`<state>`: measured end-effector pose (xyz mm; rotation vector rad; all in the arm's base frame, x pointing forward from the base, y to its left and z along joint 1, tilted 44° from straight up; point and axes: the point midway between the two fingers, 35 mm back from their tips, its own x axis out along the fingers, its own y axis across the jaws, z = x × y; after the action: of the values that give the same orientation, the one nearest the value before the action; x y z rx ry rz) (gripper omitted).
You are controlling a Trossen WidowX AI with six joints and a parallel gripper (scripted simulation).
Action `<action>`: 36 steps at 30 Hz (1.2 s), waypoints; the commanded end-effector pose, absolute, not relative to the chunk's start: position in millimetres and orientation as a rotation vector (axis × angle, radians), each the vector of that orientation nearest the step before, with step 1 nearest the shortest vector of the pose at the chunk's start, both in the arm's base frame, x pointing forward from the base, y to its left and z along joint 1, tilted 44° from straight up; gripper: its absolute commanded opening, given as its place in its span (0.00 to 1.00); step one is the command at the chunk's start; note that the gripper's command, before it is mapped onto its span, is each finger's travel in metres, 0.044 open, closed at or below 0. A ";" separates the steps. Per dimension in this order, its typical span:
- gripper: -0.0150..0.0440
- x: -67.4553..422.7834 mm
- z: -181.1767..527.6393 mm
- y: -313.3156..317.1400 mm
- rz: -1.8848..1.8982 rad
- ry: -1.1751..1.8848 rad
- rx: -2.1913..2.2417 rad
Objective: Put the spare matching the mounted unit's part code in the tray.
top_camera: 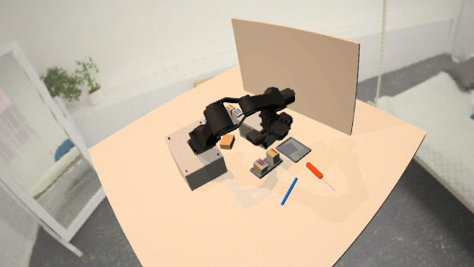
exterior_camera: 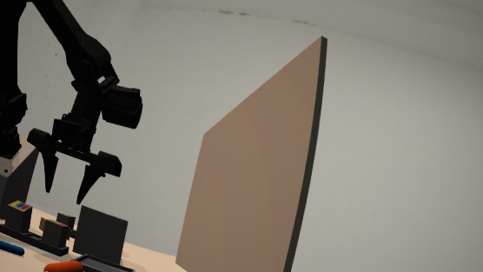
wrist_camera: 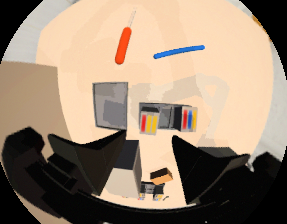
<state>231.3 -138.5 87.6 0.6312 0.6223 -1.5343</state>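
My gripper (exterior_camera: 67, 184) (wrist_camera: 148, 135) is open and empty, fingers pointing down, a little above the table. It hangs just over the dark mounted unit (exterior_camera: 100, 234) (top_camera: 246, 130), which the arm largely hides in the top view. Two spares stand on a small dark rack. One spare (top_camera: 260, 165) (exterior_camera: 18, 213) (wrist_camera: 150, 119) has yellow, red and blue stripes, and the other spare (top_camera: 273, 154) (exterior_camera: 56, 231) (wrist_camera: 184, 117) stands beside it. The flat grey tray (top_camera: 293, 148) (wrist_camera: 110, 104) lies next to the rack. More striped spares (top_camera: 232, 108) show behind the arm.
A tall tan panel (top_camera: 298, 72) (exterior_camera: 256, 174) stands at the back. A red screwdriver (top_camera: 315, 169) (wrist_camera: 123, 44) and a blue pen (top_camera: 289, 191) (wrist_camera: 179, 51) lie in front. A small orange block (top_camera: 227, 142) sits by the arm's grey base block (top_camera: 200, 171).
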 end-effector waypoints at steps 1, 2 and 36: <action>0.76 229.9 83.3 -140.5 -1.538 0.631 0.621; 0.76 230.1 82.3 -141.3 -1.538 0.632 0.621; 0.76 230.0 41.8 -179.0 -1.538 0.632 0.623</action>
<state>233.7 -175.8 51.0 0.6320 0.6111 -1.5329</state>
